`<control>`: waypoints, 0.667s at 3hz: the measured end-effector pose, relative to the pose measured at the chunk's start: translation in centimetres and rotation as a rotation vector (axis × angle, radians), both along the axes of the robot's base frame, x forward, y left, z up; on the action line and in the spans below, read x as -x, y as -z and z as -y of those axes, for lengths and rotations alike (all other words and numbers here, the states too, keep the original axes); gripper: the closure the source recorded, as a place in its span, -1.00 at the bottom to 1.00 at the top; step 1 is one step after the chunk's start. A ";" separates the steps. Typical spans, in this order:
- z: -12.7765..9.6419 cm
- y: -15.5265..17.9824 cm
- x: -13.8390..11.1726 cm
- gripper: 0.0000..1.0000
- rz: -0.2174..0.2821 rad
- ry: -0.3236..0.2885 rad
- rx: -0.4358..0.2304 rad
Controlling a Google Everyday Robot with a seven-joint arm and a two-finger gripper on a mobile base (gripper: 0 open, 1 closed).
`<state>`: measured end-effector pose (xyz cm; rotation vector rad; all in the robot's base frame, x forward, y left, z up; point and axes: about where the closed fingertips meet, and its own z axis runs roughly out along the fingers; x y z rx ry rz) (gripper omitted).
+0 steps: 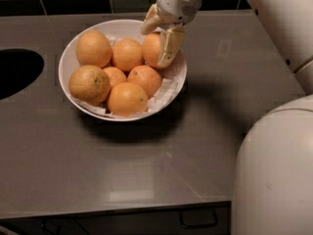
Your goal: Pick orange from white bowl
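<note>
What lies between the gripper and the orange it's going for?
Nothing: camera view shows the gripper right at the orange, by the white bowl's far-right edge.

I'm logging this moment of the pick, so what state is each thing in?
orange: unpeeled, resting at the bowl's far right, not lifted.
other six oranges: whole, piled in the bowl.
bowl: upright on the counter, lined with paper, full.
gripper: down in the bowl at the orange; grip unclear.
drawer: shut.
</note>
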<state>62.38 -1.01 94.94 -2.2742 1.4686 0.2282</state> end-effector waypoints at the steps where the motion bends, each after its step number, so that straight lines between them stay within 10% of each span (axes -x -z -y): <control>1: -0.1 0.2 -0.2 -0.36 -0.004 -0.005 -0.004; 2: -0.3 0.5 -0.4 -0.36 -0.009 -0.011 -0.007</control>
